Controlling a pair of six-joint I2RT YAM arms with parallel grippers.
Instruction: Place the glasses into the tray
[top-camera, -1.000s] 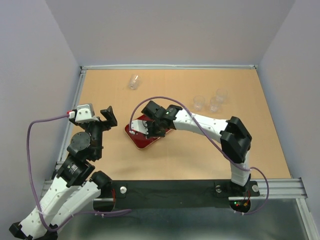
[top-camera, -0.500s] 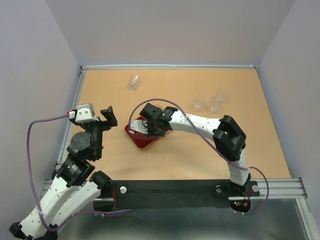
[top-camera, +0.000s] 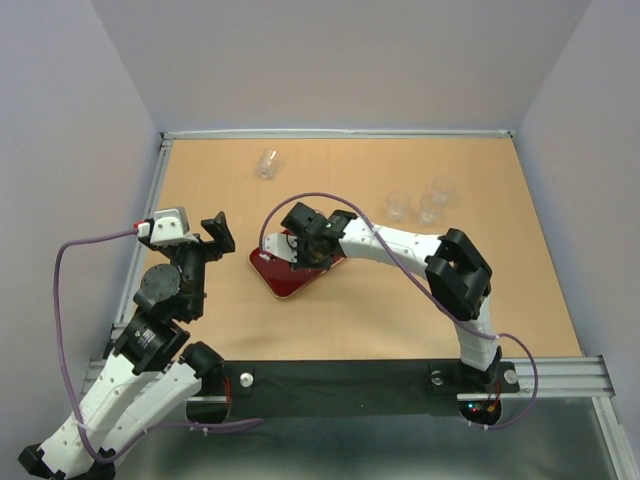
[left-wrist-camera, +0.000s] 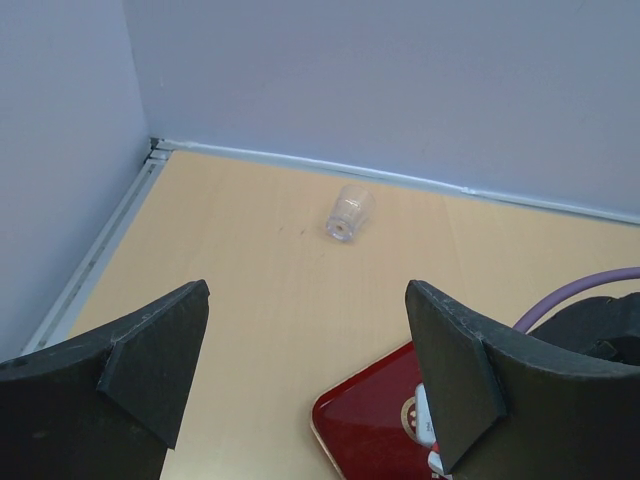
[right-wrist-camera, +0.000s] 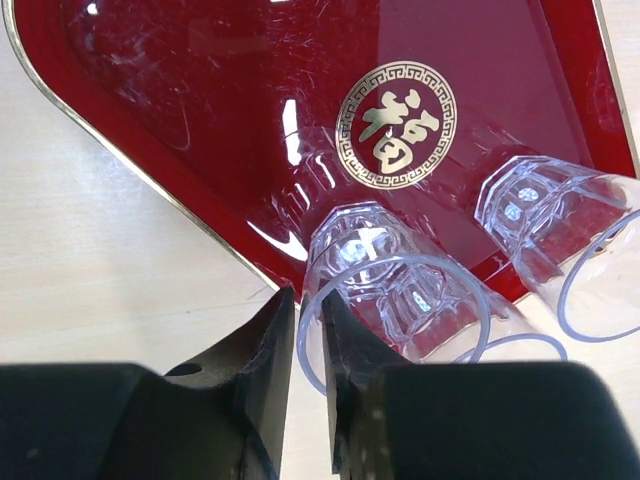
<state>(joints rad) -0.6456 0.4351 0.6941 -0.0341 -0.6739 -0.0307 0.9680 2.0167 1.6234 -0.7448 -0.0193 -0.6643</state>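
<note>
Beneath the right gripper (top-camera: 299, 260) in the top view lies the tray (top-camera: 280, 284), near the left gripper (top-camera: 219, 234); at the left wrist, spread fingers (left-wrist-camera: 150, 350) frame a tipped glass (left-wrist-camera: 349, 212) well ahead; at the right wrist, fingers stand slightly open around the rim of the glass (right-wrist-camera: 385, 275) on the tray

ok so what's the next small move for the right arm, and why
Probably keep easing open the jaws of the right gripper to release. They stand slightly open around the rim of a glass whose base seems to sit on the tray by the gold emblem, next to a second glass already there. Full contact is hard to confirm.
</note>
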